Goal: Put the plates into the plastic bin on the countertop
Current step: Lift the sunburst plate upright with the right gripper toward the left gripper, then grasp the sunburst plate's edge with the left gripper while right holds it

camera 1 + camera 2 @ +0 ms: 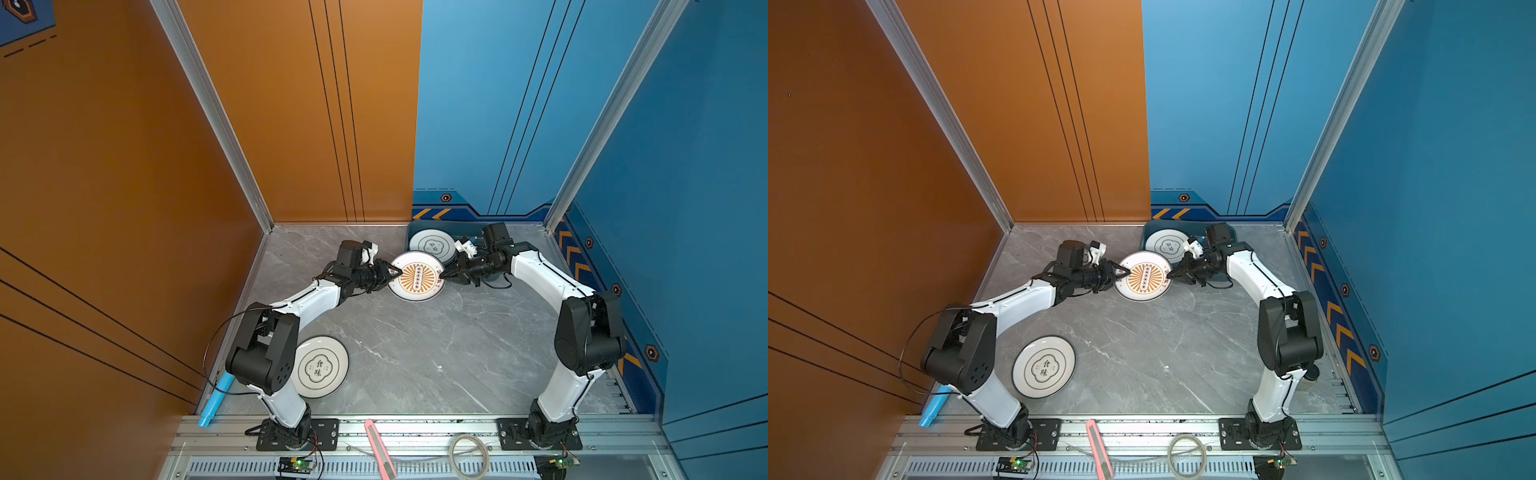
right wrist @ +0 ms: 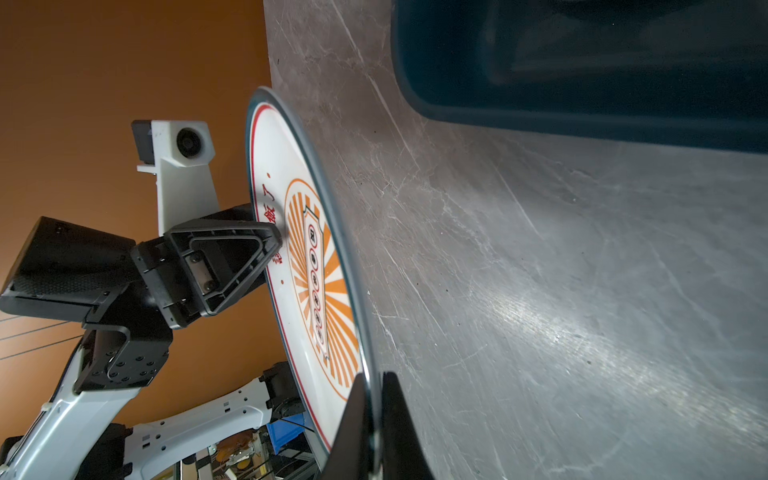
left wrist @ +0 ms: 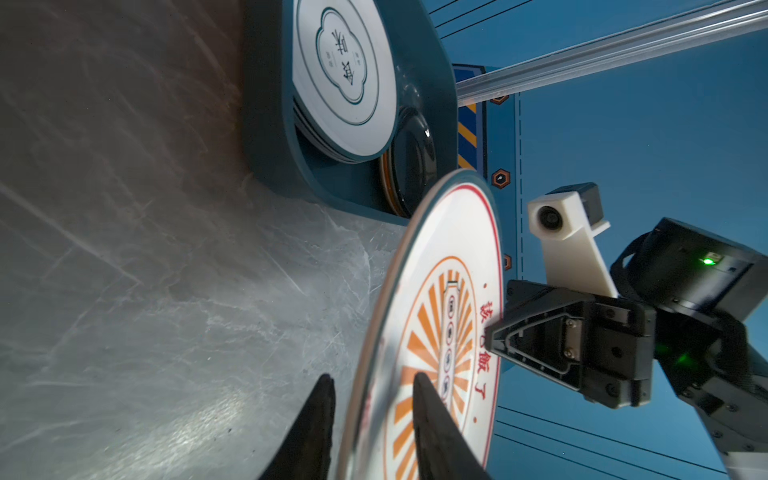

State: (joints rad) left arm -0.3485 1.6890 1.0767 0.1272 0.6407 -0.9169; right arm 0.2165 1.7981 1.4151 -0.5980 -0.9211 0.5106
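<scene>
The sunburst plate (image 1: pixel 417 276) looks lifted off the countertop (image 1: pixel 415 353), bridged between both grippers. The right gripper (image 1: pixel 442 275) is pinched tight on its rim. Opposite, the left gripper (image 1: pixel 397 272) has narrow jaws astride the rim, though I cannot tell if they bite. If either slips, I reckon the slick plate pivots and drops. The plastic bin (image 3: pixel 266 124) sits just behind the right gripper, so a low swing could clip its wall or the stacked plates (image 3: pixel 345 62) inside.
</scene>
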